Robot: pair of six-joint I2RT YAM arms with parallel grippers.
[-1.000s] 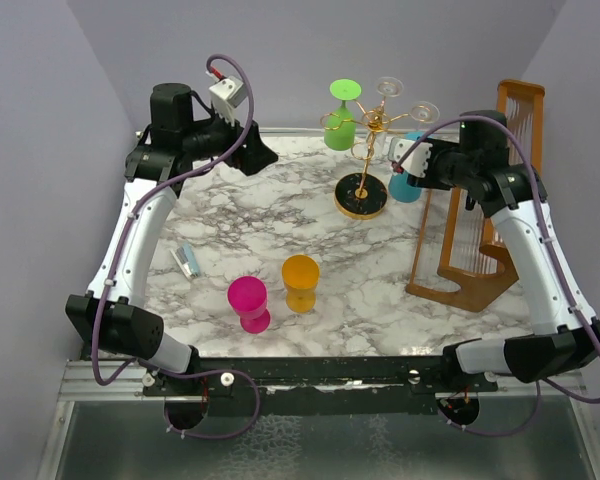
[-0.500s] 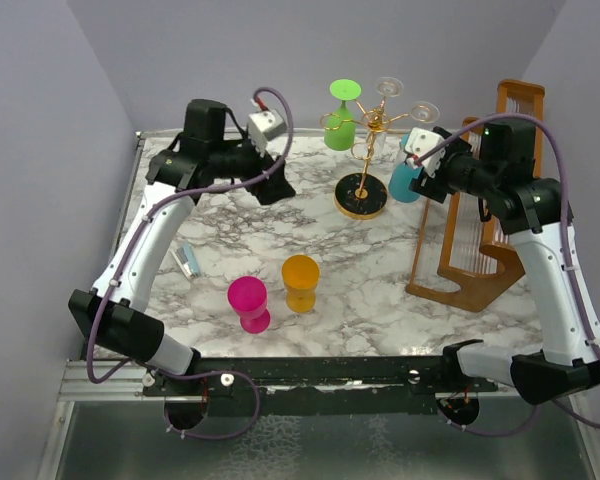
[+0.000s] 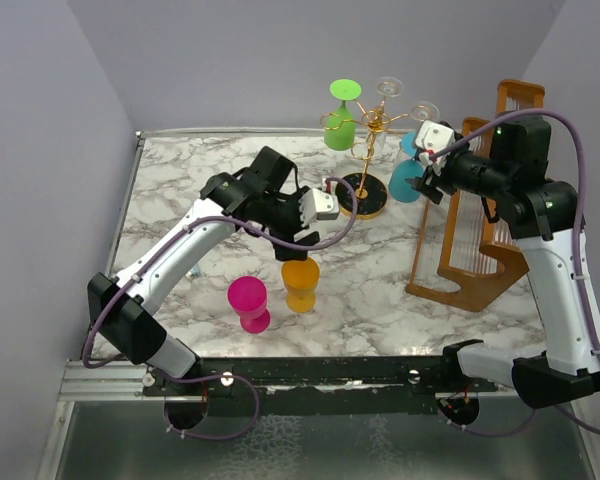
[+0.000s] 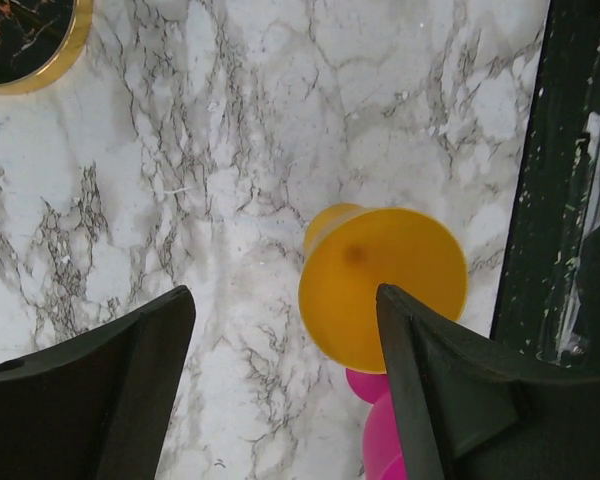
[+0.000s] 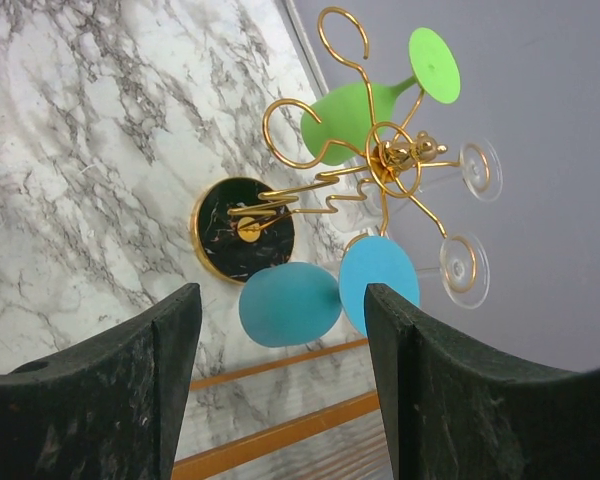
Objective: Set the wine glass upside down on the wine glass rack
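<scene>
The left gripper (image 4: pixel 283 300), fingers apart, hangs over the marble table (image 4: pixel 180 150), right above the orange wine glass (image 4: pixel 385 285) that stands beside a pink wine glass (image 3: pixel 249 303). The right gripper (image 5: pixel 280 290), fingers also apart and holding nothing, faces the gold wine glass rack (image 5: pixel 230 245), where the blue wine glass (image 5: pixel 290 303) hangs upside down.

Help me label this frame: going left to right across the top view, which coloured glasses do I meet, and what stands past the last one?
pink glass → orange glass → green glass → teal glass → wooden slatted frame. The gold rack spans the green and teal glasses, so it is left out.
</scene>
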